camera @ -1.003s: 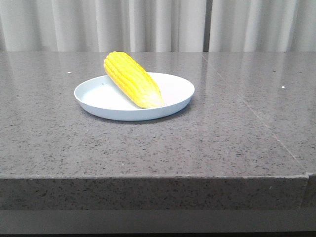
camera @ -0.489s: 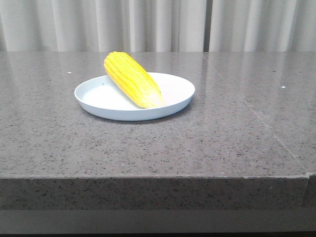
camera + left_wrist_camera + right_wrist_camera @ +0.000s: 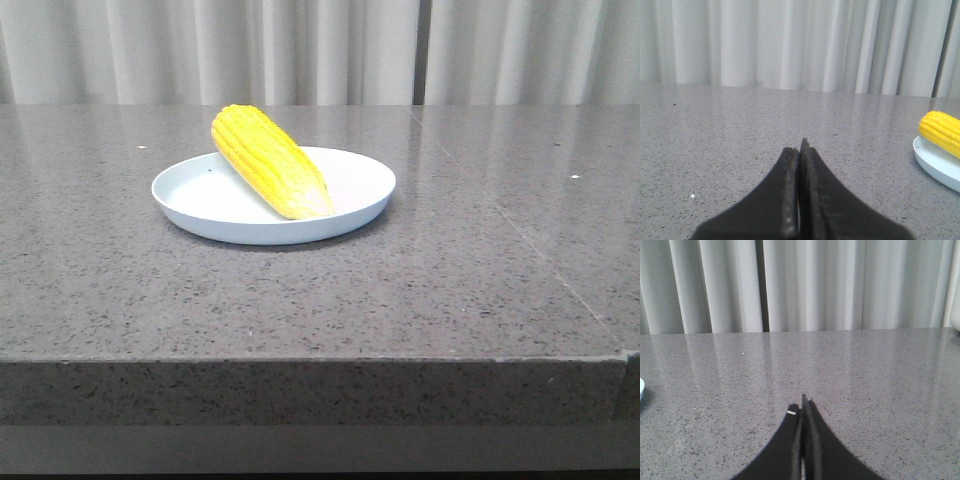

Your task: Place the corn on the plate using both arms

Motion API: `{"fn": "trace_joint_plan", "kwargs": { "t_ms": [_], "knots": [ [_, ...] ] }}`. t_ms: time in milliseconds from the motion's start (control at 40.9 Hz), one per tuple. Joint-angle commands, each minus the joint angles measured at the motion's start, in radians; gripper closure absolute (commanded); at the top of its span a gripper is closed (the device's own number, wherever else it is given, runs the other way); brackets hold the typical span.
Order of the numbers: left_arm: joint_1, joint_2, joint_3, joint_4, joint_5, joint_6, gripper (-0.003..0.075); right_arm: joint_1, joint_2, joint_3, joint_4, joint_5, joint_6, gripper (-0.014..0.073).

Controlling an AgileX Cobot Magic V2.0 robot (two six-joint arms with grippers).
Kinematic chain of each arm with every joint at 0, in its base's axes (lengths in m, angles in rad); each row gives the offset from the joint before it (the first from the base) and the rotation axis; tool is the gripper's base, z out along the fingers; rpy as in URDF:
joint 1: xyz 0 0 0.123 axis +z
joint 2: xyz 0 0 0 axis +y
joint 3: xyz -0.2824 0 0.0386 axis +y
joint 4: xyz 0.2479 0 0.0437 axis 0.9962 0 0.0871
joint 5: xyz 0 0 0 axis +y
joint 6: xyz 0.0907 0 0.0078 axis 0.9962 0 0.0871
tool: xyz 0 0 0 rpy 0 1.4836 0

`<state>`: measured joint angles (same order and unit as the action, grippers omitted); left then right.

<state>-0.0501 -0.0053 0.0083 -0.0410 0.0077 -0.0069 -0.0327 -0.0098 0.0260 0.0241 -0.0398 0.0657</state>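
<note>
Front view: the corn (image 3: 270,160), a bright yellow cob with lengthwise rows of kernels, lies diagonally on the plate (image 3: 352,200). Its blunt end overhangs the far left rim; its paler tapered tip rests inside near the front. The plate is round, shallow, smooth and pale bluish-white with a low raised rim. It sits on a grey speckled stone tabletop (image 3: 300,290) with a polished, faintly reflective face, a thick squared front edge and a thin seam line running toward the right. Pleated pale curtains (image 3: 320,50) close off the back. No arm appears here.

Left wrist view: the left gripper (image 3: 799,200) shows two black, rough-edged fingers pressed together, clenched on nothing. It hangs over bare tabletop, well apart from the plate and the ribbed end of the corn at the frame edge.

Right wrist view: the right gripper (image 3: 801,440) is likewise clenched and empty, its black fingers meeting in a point above the speckled tabletop. A sliver of plate rim shows at the edge, curtains behind.
</note>
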Motion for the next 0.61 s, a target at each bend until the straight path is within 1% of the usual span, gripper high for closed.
{"fn": "trace_joint_plan", "kwargs": {
  "t_ms": [0,587],
  "knots": [
    [-0.006,-0.017,0.023,-0.002,-0.075,-0.011,0.0741,-0.003,-0.018,-0.021,-0.017,-0.104,0.006,0.0680],
    [-0.006,-0.017,0.023,-0.002,-0.075,-0.011,0.0741,-0.003,-0.018,-0.021,-0.024,-0.105,0.005,0.0680]
  ]
}}
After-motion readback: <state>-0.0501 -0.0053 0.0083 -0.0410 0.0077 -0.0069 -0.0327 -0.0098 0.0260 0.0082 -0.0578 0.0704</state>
